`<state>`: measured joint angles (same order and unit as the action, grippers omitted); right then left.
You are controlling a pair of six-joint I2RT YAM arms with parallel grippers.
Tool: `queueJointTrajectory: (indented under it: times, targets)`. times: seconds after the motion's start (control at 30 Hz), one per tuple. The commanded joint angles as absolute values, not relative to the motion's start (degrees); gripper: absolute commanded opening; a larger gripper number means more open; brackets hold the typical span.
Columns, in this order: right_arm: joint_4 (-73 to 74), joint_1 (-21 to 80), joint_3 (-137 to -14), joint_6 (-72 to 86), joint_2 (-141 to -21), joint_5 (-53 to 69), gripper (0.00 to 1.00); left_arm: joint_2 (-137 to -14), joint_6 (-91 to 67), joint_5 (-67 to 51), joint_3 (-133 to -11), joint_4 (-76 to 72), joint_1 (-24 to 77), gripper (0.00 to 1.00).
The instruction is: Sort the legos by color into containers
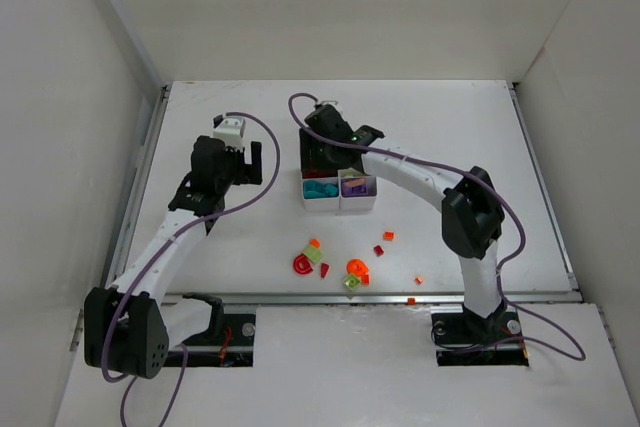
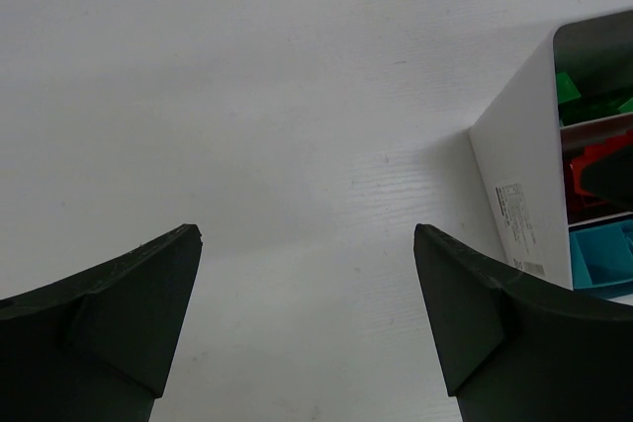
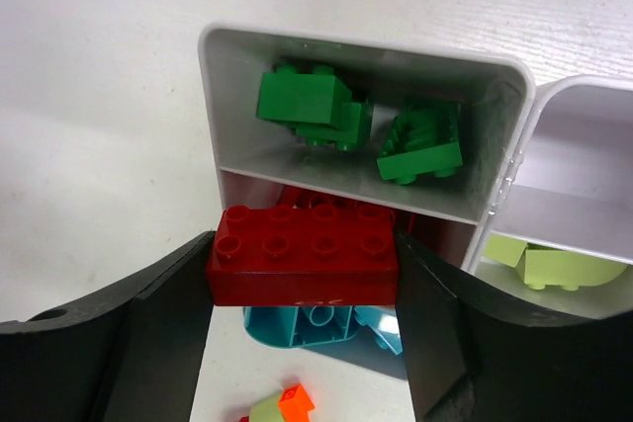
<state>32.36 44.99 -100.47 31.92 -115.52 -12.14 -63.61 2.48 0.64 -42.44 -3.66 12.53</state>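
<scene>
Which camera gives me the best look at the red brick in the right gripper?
Right wrist: the red brick fills the centre, clamped between the fingers. Top external hides it under the right gripper. Left wrist shows only a red sliver, unidentifiable.

The red brick [image 3: 302, 269] is glossy, smooth plastic, as are the green bricks [image 3: 297, 96]. The white organiser [image 3: 415, 71] is smooth plastic with a soft sheen; the table [image 2: 247, 96] is matt white, faintly grained.

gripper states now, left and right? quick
Left gripper: open, holding nothing.
Right gripper: closed on a red brick, above the organiser.
</scene>
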Motion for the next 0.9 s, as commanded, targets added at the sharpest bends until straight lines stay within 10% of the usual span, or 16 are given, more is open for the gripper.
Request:
queueJointTrajectory:
  times: [0.0, 0.6, 0.7, 0.87]
  targets:
    - [33.2, 45.4, -103.4, 31.7, -115.9, -12.2, 0.15, -62.5, 2.0, -0.2, -41.9, -6.4, 11.8, 0.87]
    - [32.7, 45.4, -103.4, 32.3, -117.0, -12.2, 0.16, -63.0, 1.0, -0.7, -41.4, -6.4, 11.8, 0.87]
    - [32.7, 45.4, -103.9, 31.7, -117.0, -11.7, 0.59, -63.0, 1.0, -0.7, -41.9, -5.9, 11.8, 0.87]
    - [32.2, 45.4, -103.9, 30.6, -116.5, -11.2, 0.8, -63.0, 1.0, -0.7, -41.9, -5.4, 11.8, 0.87]
